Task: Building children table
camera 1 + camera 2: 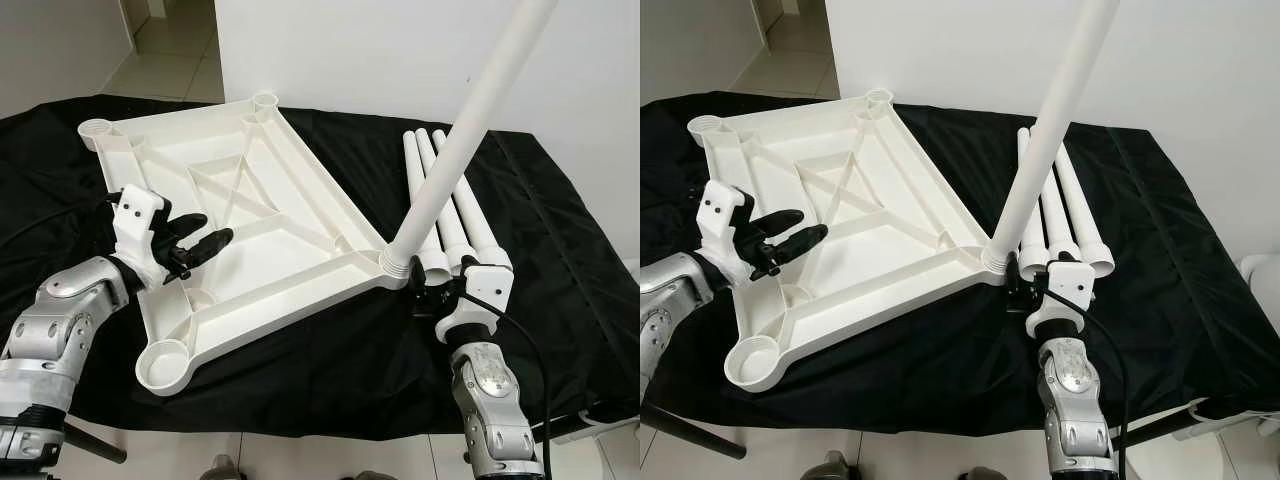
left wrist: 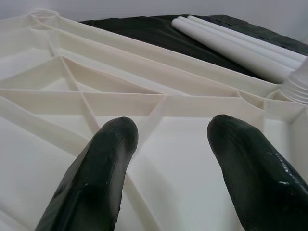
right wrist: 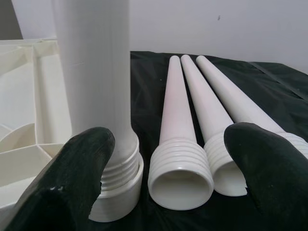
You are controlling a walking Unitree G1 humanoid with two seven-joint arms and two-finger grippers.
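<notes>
A white plastic tabletop (image 1: 250,200) lies upside down on the black cloth, ribs facing up. One white leg (image 1: 470,130) stands in its near right corner socket, leaning up and to the right. Three loose legs (image 1: 450,215) lie side by side just right of it, threaded ends (image 3: 180,168) toward me. My left gripper (image 1: 212,228) is open above the tabletop's left rim, its fingers (image 2: 96,168) hovering over the ribs. Just in front of the standing leg's threaded base (image 3: 118,168), my right gripper (image 1: 432,292) is open and holds nothing.
Empty round sockets sit at the near left corner (image 1: 165,362) and both far corners (image 1: 97,128). The black cloth (image 1: 560,260) covers the whole work surface, whose front edge runs close to me. A white wall stands behind, tiled floor at the far left.
</notes>
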